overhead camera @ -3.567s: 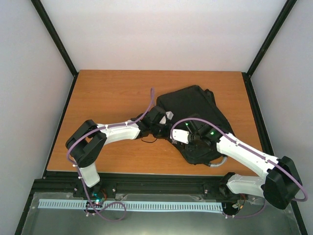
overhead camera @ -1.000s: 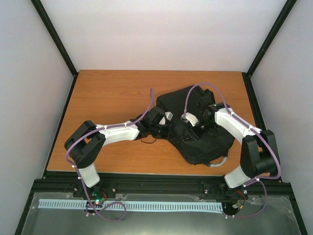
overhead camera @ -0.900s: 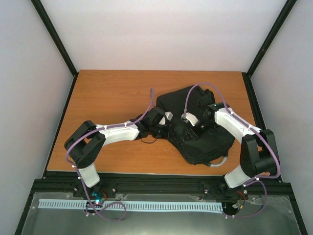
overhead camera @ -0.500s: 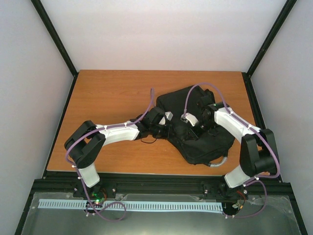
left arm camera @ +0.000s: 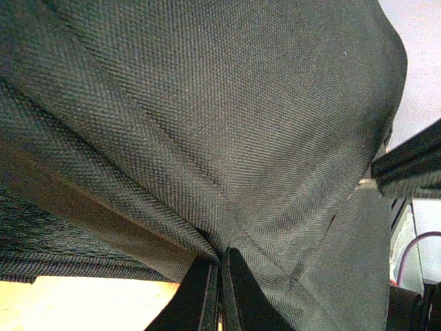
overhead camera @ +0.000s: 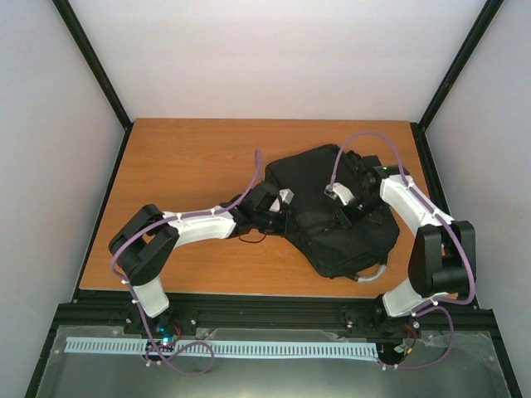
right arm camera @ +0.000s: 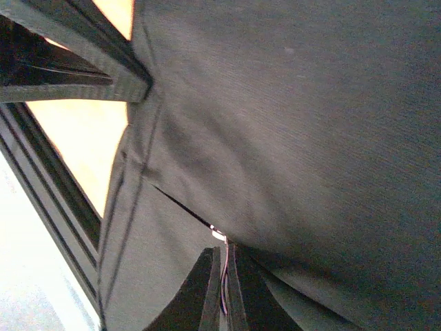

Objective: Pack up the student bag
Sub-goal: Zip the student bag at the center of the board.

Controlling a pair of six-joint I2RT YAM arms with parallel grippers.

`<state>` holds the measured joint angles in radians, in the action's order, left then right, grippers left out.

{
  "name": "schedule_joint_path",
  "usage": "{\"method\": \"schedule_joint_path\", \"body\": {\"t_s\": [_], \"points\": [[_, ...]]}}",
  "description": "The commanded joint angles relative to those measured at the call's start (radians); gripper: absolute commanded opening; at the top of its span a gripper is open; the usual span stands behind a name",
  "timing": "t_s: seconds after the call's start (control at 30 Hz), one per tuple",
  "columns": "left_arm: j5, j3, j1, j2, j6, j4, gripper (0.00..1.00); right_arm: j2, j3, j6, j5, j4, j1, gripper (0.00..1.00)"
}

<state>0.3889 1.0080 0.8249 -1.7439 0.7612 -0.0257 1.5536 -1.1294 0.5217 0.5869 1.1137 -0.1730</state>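
Bag [overhead camera: 328,236] on table [overhead camera: 191,157] blocks wrist views; L gripper [left arm camera: 220,258] pinches its fabric, R gripper [right arm camera: 222,252] closed on its zipper pull.

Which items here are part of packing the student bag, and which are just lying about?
Job: student bag; left end effector and right end effector, the left pinched shut on its fabric, the right on its zipper pull.
Lying about: table.
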Motion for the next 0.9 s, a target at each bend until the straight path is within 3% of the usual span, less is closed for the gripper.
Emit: {"method": "schedule_joint_path", "body": {"t_s": [0.0,0.87], "points": [[-0.018,-0.016,-0.006,0.049,-0.035,-0.003,0.01,0.004,-0.044,0.054,-0.049,0.024,0.066,0.03],[-0.034,-0.042,-0.010,0.061,-0.042,-0.012,0.01,0.128,-0.169,0.218,-0.129,0.030,0.416,0.03]]}}
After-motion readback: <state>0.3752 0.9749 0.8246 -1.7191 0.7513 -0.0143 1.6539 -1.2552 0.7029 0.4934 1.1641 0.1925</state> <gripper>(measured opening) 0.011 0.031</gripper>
